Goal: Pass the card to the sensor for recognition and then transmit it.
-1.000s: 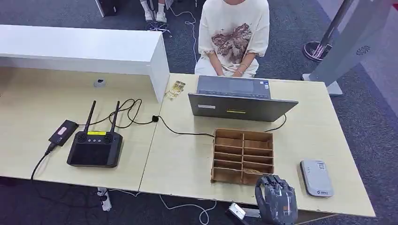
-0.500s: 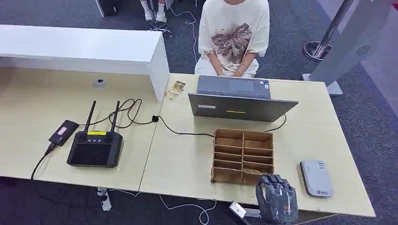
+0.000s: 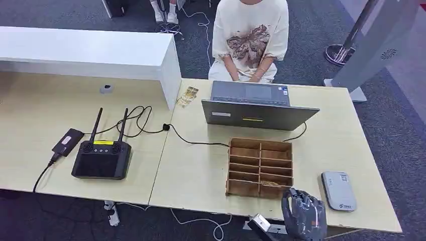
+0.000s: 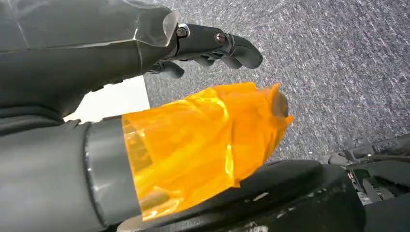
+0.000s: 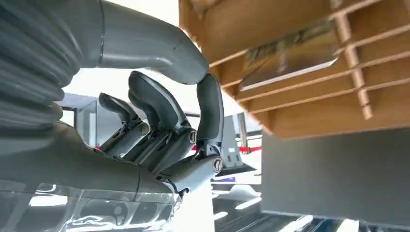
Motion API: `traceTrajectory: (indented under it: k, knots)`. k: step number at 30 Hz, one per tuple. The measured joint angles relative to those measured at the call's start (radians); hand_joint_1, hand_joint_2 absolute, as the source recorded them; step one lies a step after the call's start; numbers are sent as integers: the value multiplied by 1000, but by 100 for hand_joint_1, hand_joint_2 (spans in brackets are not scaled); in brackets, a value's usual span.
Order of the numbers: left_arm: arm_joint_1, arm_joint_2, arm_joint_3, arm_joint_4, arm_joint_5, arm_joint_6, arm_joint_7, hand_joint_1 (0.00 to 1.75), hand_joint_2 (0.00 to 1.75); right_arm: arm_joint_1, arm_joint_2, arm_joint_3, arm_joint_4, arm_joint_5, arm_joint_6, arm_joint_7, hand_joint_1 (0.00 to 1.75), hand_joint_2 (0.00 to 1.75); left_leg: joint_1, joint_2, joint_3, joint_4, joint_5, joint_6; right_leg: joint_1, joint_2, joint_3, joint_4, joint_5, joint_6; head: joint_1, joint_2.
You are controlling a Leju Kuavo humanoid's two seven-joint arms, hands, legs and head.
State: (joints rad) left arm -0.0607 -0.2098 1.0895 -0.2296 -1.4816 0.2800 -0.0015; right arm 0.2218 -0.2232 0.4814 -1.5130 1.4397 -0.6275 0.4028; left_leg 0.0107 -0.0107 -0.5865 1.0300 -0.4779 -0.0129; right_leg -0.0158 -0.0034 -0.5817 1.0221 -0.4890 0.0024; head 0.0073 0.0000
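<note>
My L hand [image 4: 203,43] hangs over grey carpet [image 4: 338,72] in the L wrist view, dark fingers [image 4: 237,46] held out nearly straight w/ nothing in them, orange film wrapped on the thumb [image 4: 203,145]. On the L table [image 3: 30,115] in the head view: a small black device [image 3: 68,141] on a cable, then a black controller [image 3: 102,158] w/ two antennas standing up, a black cable [image 3: 150,125] looping from behind it and across toward the laptop [image 3: 253,108]. A white counter [image 3: 90,52] runs behind that table; small gold cards [image 3: 187,96] lie at its R end. A person [image 3: 251,40] in a pale tee sits behind the laptop, hands together in the lap. In front of the laptop sits a wooden rack [image 3: 259,167] w/ two columns of slots. The card [image 5: 290,55] lies in one rack slot, edge sticking out, seen close in the R wrist view; in the head view it looks to be the near R slot. My R hand [image 3: 304,215] is at the near table edge, just near-R of the rack's near R corner, between rack and sensor [image 3: 338,190]. R fingers [image 5: 159,108] are bent and closed in, holding nothing, thumb [image 5: 210,113] tip meeting the index fingertip; hand not touching card. Sensor, a grey-white pad, lies flat R of the rack, apart from it.
</note>
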Motion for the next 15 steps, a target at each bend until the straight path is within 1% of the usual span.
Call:
traceTrajectory:
  k: [1, 3, 4, 6, 7, 9, 15]
  knots:
    - [0, 0, 0, 0, 0, 0, 0, 0, 0, 7, 0, -10, -9, 8, -1, -1, 173, 175, 0, 0, 0, 0, 0, 0, 0, 0, 0, 0, 0, 0, 0, 0]
    - [0, 0, 0, 0, 0, 0, 0, 0, 0, 14, 0, -19, -26, 21, 0, -10, 175, 175, 0, 0, 0, 0, 0, 0, 0, 0, 0, 0, 0, 0, 0, 0]
    - [0, 0, 0, 0, 0, 0, 0, 0, 0, 15, 0, -23, -34, 27, 2, -15, 169, 175, 0, 0, 0, 0, 0, 0, 0, 0, 0, 0, 0, 0, 0, 0]
    - [0, 0, 0, 0, 0, 0, 0, 0, 0, 15, 2, -27, -44, 33, 4, -21, 171, 175, 0, 0, 0, 0, 0, 0, 0, 0, 0, 0, 0, 0, 0, 0]
    - [0, 0, 0, 0, 0, 0, 0, 0, 0, 15, 3, -29, -47, 33, 4, -23, 173, 175, 0, 0, 0, 0, 0, 0, 0, 0, 0, 0, 0, 0, 0, 0]
    - [0, 0, 0, 0, 0, -1, 0, 0, 0, 13, 6, -30, -49, 36, 5, -29, 168, 175, 0, 0, 0, 0, 0, 0, 0, 0, 0, 0, 0, 0, 0, 0]
    - [0, 0, 0, 0, -2, -1, 0, 0, 0, 1, 16, -30, -49, 42, 10, -50, 168, 175, 0, 0, 0, 0, 0, 0, 0, 0, 0, 0, 0, 0, 0, 0]
